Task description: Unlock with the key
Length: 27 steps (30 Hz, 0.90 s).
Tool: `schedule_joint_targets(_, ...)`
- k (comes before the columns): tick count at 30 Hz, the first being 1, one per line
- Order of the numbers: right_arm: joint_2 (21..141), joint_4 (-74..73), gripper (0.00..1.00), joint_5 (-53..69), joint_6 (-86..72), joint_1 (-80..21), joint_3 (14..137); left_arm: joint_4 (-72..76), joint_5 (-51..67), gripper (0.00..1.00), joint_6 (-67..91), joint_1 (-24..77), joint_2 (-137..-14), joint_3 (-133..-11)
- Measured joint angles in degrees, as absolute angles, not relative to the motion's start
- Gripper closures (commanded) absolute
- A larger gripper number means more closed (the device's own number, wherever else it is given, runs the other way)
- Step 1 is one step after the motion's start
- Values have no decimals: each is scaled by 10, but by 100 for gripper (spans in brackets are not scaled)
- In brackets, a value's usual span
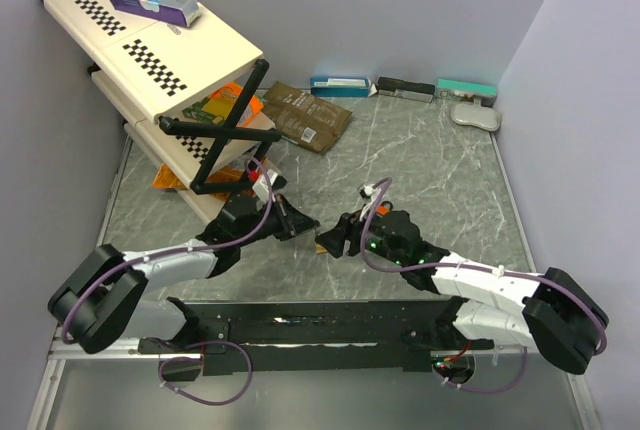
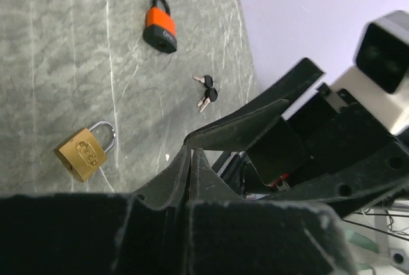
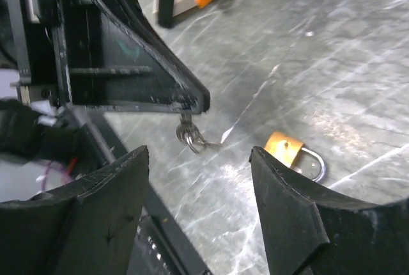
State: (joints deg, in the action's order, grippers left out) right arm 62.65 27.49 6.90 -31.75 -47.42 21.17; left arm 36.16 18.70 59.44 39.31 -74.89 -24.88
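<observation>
My left gripper (image 2: 190, 151) is shut, and in the right wrist view its fingertips (image 3: 192, 103) pinch a small metal key on a ring (image 3: 190, 135) that hangs well above the table. A brass padlock (image 3: 291, 151) lies flat on the table to the right of that key; it also shows in the left wrist view (image 2: 85, 153) and in the top view (image 1: 325, 246). My right gripper (image 3: 198, 160) is open and empty, facing the left gripper with the key and the padlock between and beyond its fingers. In the top view both grippers (image 1: 303, 225) (image 1: 337, 235) meet at the table's near middle.
An orange padlock (image 2: 161, 30) and a pair of black-headed keys (image 2: 206, 93) lie farther out on the table. A folding rack (image 1: 160, 45) with a box on top stands at the back left. A brown packet (image 1: 305, 115) and flat boxes (image 1: 400, 87) lie along the back wall.
</observation>
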Motion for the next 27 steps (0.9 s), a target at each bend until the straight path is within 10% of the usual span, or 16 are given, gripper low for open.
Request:
schedule_joint_targets(16,628,409,46,291,-348,-420,179,399,298,99,531,393,-722,-252)
schedule_joint_targets(27,651,453,82,300,-370,-420,175,435,326,99,538,393,-722,-252)
